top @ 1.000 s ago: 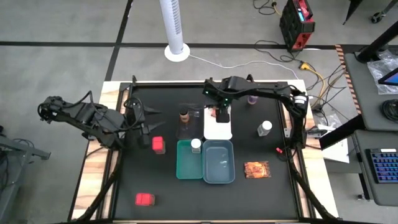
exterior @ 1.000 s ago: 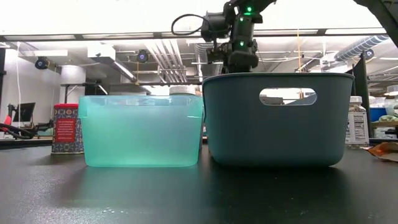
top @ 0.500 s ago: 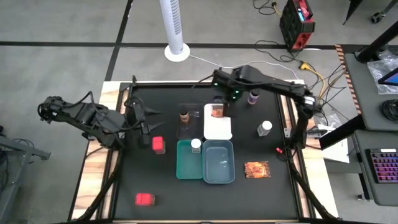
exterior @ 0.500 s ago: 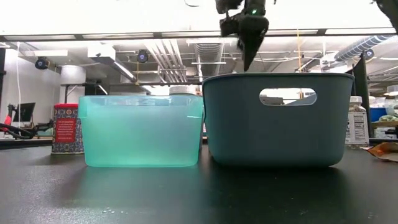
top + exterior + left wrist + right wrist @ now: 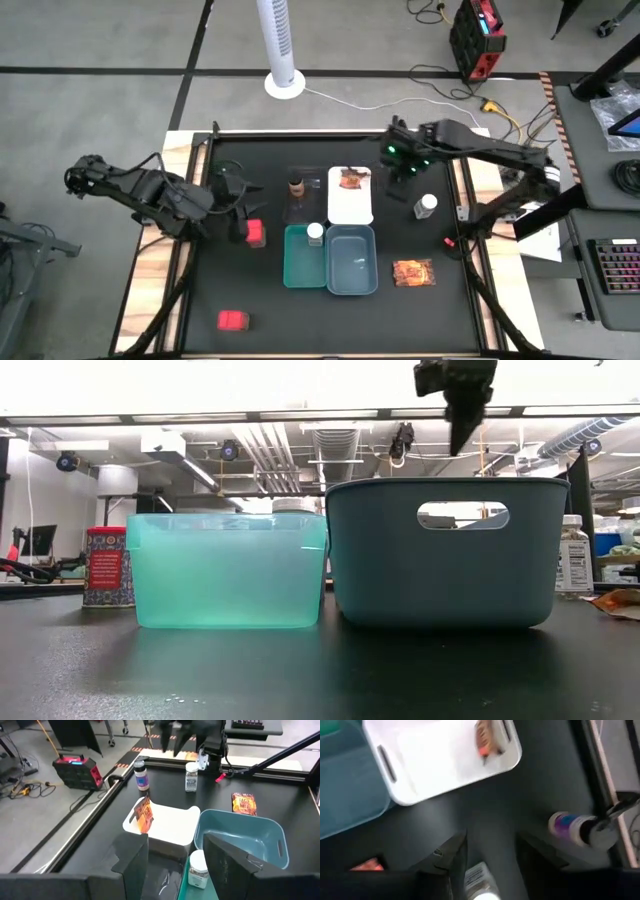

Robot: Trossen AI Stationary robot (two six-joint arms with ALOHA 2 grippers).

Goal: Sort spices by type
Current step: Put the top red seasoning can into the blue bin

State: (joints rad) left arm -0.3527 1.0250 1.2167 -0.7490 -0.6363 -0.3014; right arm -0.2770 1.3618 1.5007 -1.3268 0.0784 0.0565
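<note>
Both arms are matte black, built of slim tubular links joined by bulkier rounded joint housings. The right arm (image 5: pixel 470 145) carries small green indicator lights near its wrist, and a pale band shows at its elbow. The left arm (image 5: pixel 130 190) has black cables looping along its links and no lit markers in view. Each ends in two flat, dark, wedge-shaped fingers (image 5: pixel 131 860) with angular edges; those of the right arm (image 5: pixel 447 862) look the same, plain and unmarked.
</note>
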